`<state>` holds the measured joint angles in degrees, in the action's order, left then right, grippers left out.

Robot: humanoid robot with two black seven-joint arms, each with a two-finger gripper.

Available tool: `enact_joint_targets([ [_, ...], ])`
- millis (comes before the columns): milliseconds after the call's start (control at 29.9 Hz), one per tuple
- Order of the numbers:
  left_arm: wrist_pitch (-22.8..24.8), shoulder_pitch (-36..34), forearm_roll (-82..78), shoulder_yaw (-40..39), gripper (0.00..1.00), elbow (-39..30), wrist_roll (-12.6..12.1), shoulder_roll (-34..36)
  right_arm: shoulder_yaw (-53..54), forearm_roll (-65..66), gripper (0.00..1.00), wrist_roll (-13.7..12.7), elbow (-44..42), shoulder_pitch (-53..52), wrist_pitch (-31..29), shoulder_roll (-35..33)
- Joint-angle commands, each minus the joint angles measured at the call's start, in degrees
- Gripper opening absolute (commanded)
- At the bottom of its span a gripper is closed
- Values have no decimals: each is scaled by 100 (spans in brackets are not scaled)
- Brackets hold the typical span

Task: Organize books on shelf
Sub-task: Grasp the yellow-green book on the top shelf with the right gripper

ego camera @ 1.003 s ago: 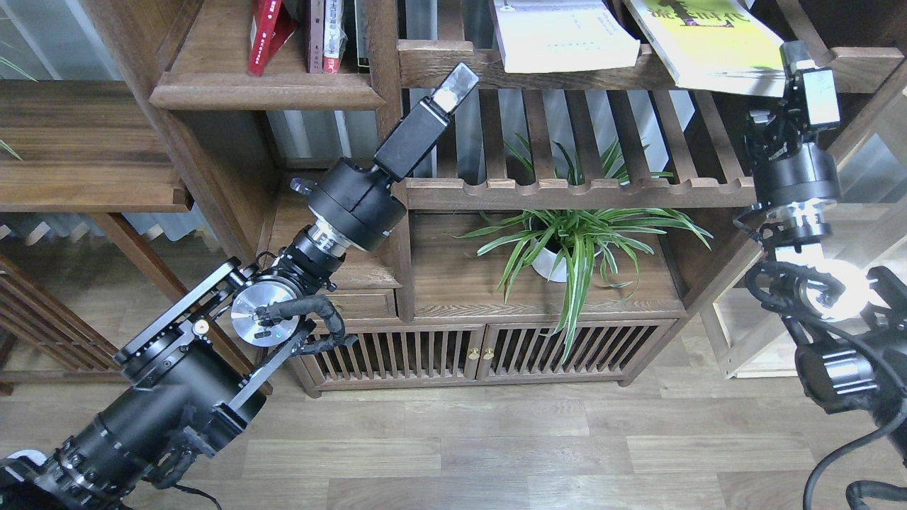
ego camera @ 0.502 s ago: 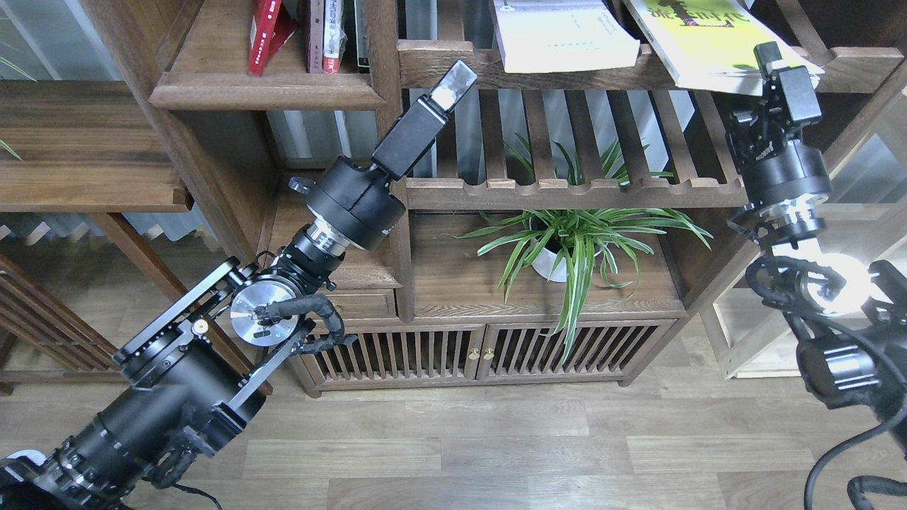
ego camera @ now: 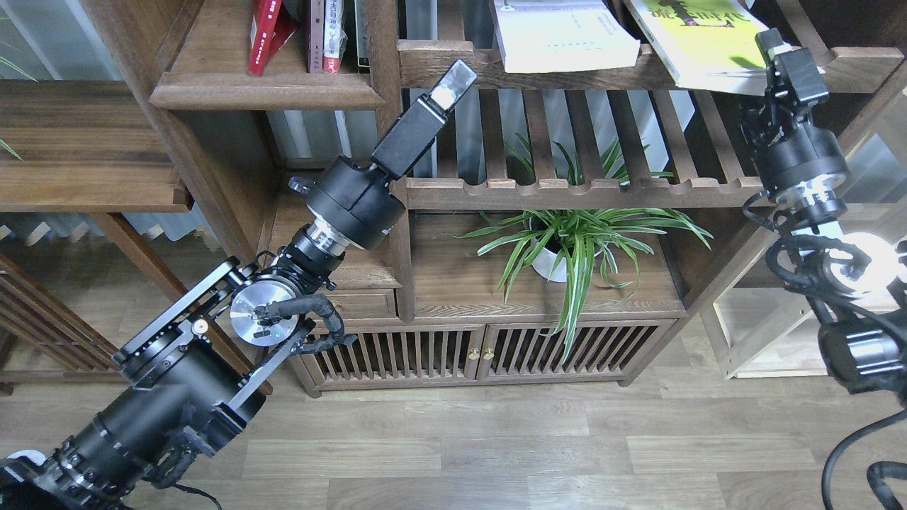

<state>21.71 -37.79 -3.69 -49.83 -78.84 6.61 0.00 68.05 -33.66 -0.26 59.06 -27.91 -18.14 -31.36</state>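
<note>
A dark red book (ego camera: 263,37) leans against upright books (ego camera: 326,34) on the dark-brown shelf (ego camera: 269,95) at the upper left. On the slatted rack (ego camera: 567,185) to the right lie a white book (ego camera: 563,37) and a yellow-green book (ego camera: 698,44), both overhanging the rack's top rail. My left gripper (ego camera: 453,78) points up at that rail, left of the white book; its fingers cannot be told apart. My right gripper (ego camera: 788,57) is at the yellow-green book's lower right corner. Whether it touches or holds the book is unclear.
A potted spider plant (ego camera: 567,248) stands under the rack, on a low cabinet with slatted doors (ego camera: 482,354). A pale light-wood unit (ego camera: 772,340) is at the right, and a dark wooden board (ego camera: 85,149) juts out at the left.
My right gripper has shifted a little sideways, still at the yellow-green book's corner. The left arm and the books have not moved.
</note>
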Motion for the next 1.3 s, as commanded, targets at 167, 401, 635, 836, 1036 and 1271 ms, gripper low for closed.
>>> enact_joint_targets([
  [167, 0, 0, 0, 0, 99, 0, -2, 0, -2, 0, 83, -79, 0, -276, 557, -29],
  [401, -9, -9, 0, 9, 99, 0, -2, 0, 33, 0, 82, -88, 0, -321, 873, -37],
  [635, 0, -9, 0, 0, 99, 0, -2, 0, 104, 0, 50, -53, -17, -312, 795, 15],
  [836, 0, -9, 0, 0, 99, 0, 7, 0, 271, 0, 17, -44, -43, -233, 295, 138],
  [1036, -9, -9, 0, 0, 99, 0, 7, 0, 271, 0, 4, -53, -140, -66, -356, 218],
  [1271, -9, -9, 0, 0, 99, 0, -2, 0, 577, -8, 3, -44, -132, 145, -515, 235],
])
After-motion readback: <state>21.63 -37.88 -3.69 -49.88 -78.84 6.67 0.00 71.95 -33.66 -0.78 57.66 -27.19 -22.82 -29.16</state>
